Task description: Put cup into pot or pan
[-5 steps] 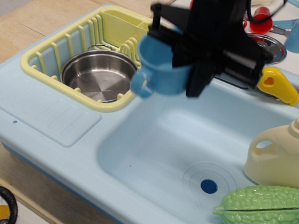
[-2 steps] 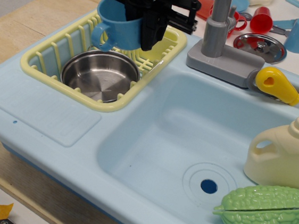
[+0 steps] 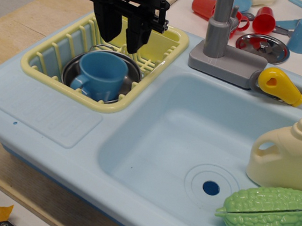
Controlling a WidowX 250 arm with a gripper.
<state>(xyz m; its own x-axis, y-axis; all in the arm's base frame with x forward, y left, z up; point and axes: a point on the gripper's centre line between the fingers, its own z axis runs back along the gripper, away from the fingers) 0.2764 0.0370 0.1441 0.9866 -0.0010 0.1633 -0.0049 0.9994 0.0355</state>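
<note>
We see a pale wooden surface (image 3: 31, 22) carrying a light blue toy sink unit (image 3: 48, 115), with grey floor at the upper left corner. In this single view, the cup (image 3: 102, 75) is a light blue plastic mug with a wide round mouth and a loop handle pointing toward the lower left; it sits upright inside the pot (image 3: 131, 70), a shiny round steel vessel resting in the yellow dish rack (image 3: 49, 54). Above it hangs the black gripper (image 3: 124, 26), its fingers (image 3: 136, 36) spread apart and grasping nothing. We count one mug, one pot, one grey faucet (image 3: 221, 36), one cream jug (image 3: 287, 154), one green bitter gourd (image 3: 267, 210), one steel lid (image 3: 262, 46), and two red cups (image 3: 264, 18) behind.
</note>
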